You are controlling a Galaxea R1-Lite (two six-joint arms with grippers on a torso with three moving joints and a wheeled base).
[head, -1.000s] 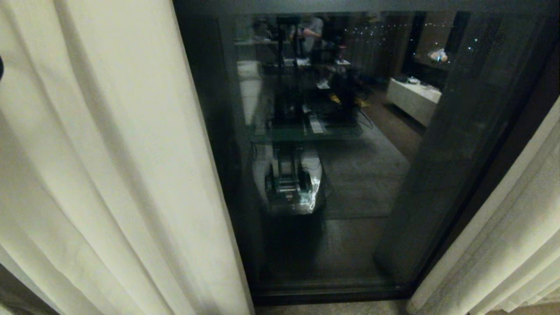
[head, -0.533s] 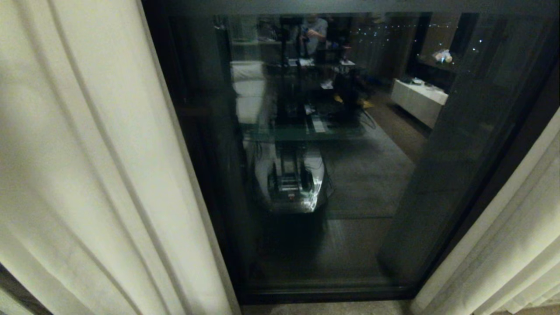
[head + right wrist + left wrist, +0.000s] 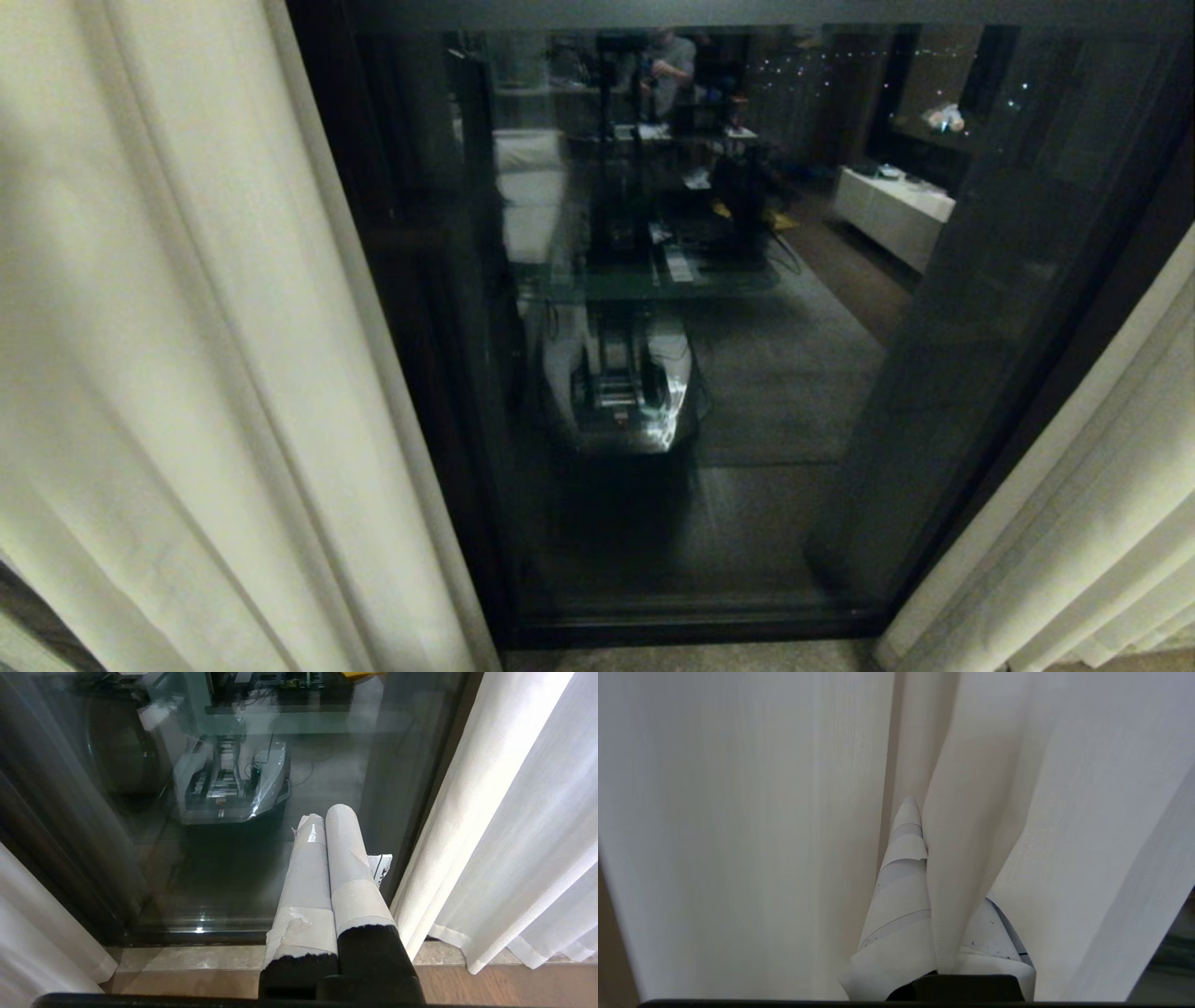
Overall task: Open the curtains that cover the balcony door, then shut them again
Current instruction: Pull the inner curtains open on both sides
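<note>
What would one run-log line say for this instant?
left pincer: shut on left curtain | right pincer: shut, empty | balcony door: uncovered

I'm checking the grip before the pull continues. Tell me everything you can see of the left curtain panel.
The left curtain panel is cream, slightly sheer woven fabric hanging in deep vertical pleats, covering the left of the balcony door. Its inner edge runs slanted down the dark frame. In the left wrist view a hemmed fold passes between the taped fingers of the left gripper, whose jaws are shut on it. Its top is out of view, and part of its bottom hem shows at the lower left of the right wrist view.
</note>
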